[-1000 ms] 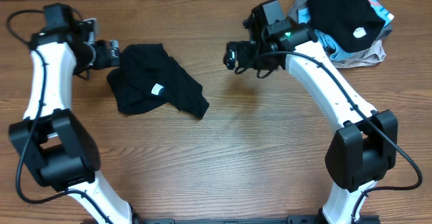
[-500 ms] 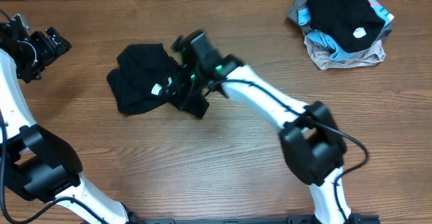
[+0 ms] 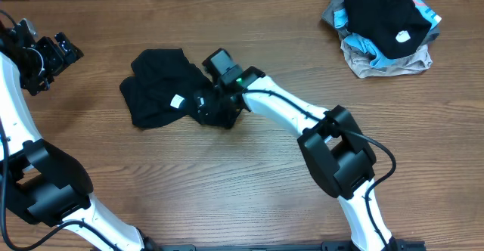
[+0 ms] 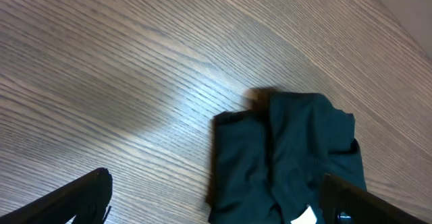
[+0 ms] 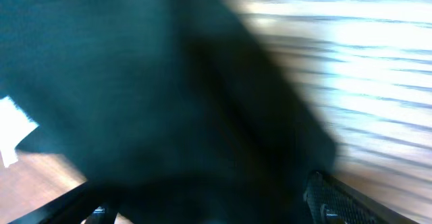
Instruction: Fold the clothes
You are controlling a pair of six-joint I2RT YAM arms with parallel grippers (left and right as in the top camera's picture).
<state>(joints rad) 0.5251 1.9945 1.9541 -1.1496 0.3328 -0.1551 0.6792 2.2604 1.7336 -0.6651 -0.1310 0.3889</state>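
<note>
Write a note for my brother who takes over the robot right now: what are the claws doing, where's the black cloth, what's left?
Left gripper: open, empty, at the far left of the table, off the cloth.
Right gripper: jaws wide, down on the right edge of the black garment, nothing pinched yet.
Garment: crumpled, left of centre, white label facing up.
Done: no fold.
Left: grab, spread, fold.

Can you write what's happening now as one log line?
right gripper: open, over crumpled black fabric garment | left gripper: open, empty, apart | fold: not yet done
</note>
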